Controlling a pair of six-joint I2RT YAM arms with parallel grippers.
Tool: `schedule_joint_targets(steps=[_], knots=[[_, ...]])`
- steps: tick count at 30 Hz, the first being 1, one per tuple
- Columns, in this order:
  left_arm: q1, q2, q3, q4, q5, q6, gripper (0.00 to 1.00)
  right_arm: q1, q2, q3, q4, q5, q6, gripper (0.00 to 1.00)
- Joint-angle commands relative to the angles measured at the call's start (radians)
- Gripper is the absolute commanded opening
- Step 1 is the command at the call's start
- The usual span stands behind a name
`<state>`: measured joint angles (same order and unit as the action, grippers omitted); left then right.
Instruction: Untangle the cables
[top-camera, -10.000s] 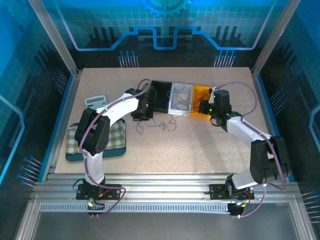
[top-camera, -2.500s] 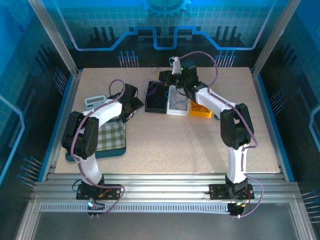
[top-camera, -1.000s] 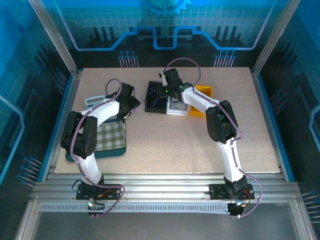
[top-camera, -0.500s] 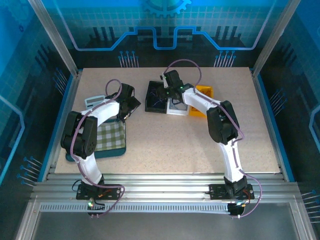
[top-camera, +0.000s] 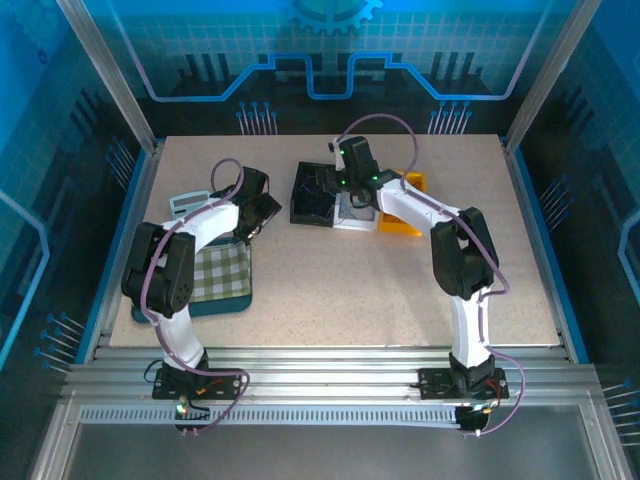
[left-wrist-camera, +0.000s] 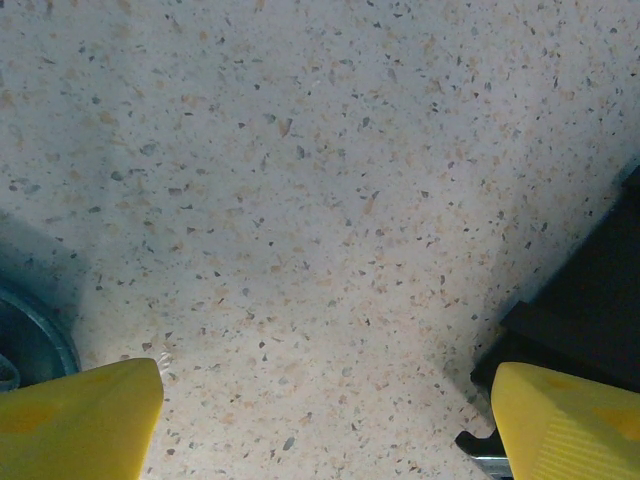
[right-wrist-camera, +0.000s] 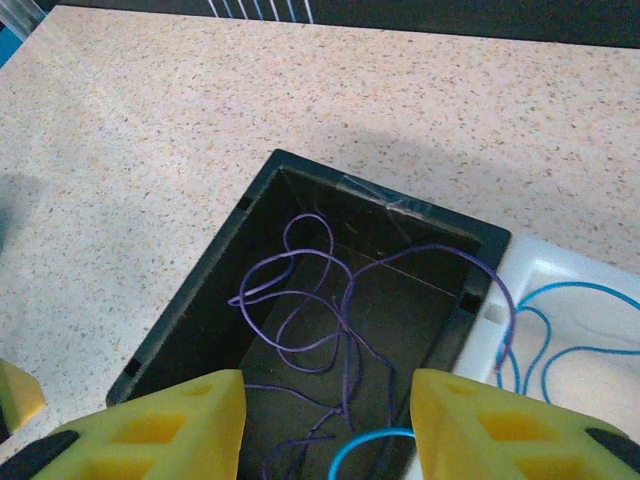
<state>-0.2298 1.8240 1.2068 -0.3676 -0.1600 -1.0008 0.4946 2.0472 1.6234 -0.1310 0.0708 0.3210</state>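
Below my right pincer (right-wrist-camera: 325, 430), just spread, the purple cable (right-wrist-camera: 345, 340) now sits in the black bin (right-wrist-camera: 205, 300); one sorted, I reckon.

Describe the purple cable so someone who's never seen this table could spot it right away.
On the speckled table, find the row of three bins at the far middle and take the black bin at its left end. The purple cable lies in loose loops inside it, while the white bin alongside holds bright blue strands.
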Motion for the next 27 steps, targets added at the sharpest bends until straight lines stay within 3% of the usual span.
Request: schedule_joint_targets(steps=[1, 8, 16, 23, 27], knots=[[0.014, -0.025, -0.019, 0.003, -0.009, -0.007, 0.87, -0.035, -0.070, -0.061, 0.047, 0.000, 0.030, 0.48], [0.014, -0.019, -0.021, 0.013, -0.003, -0.014, 0.87, -0.055, -0.104, -0.134, 0.031, -0.044, 0.047, 0.46], [0.012, -0.015, -0.016, 0.028, 0.022, 0.024, 0.87, -0.071, -0.221, -0.371, 0.085, -0.059, 0.087, 0.45], [-0.003, -0.012, -0.008, 0.093, 0.060, 0.060, 0.86, -0.090, -0.215, -0.393, 0.094, -0.144, 0.101, 0.36], [-0.035, -0.008, -0.001, 0.195, 0.138, 0.129, 0.85, -0.099, -0.216, -0.404, 0.100, -0.143, 0.124, 0.32]])
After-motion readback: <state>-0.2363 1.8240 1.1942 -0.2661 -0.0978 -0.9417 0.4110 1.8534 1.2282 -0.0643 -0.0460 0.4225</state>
